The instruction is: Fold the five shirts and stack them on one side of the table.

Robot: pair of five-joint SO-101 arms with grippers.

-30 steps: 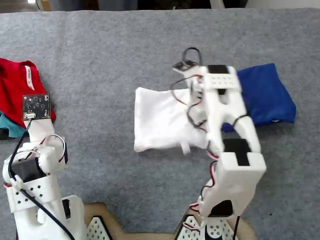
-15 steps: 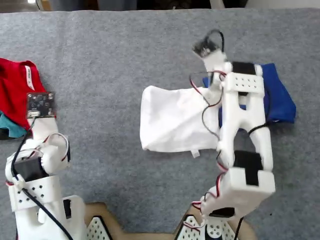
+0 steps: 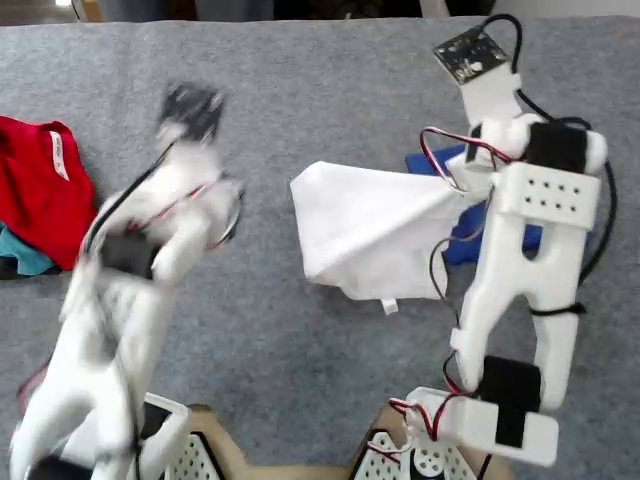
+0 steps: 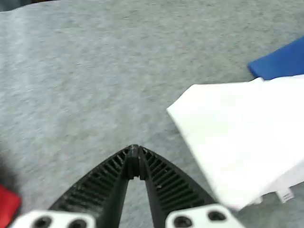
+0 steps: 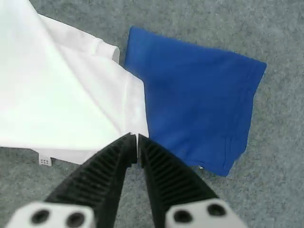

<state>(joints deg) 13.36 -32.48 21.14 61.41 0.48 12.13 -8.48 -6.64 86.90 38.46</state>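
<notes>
The right gripper [image 5: 136, 138] — jaws pinched on a corner of the white shirt [image 3: 365, 235] — had dragged it rightward up against the blue shirt [image 5: 194, 95] at centre-right, so we figured stacking was underway. The left gripper [image 4: 134, 152], pressed together on nothing, swung in as a blur; the right arm [image 3: 530, 260] hid most of the blue shirt.

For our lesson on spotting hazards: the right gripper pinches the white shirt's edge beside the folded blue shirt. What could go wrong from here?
1. The right gripper holds the white shirt by one edge, stretched to a point; its folds may come undone.
2. The blue shirt lies right at that pinch, so a drag could rumple it.
3. The left gripper, shut, sits near the white shirt's far corner and might nudge it.
</notes>
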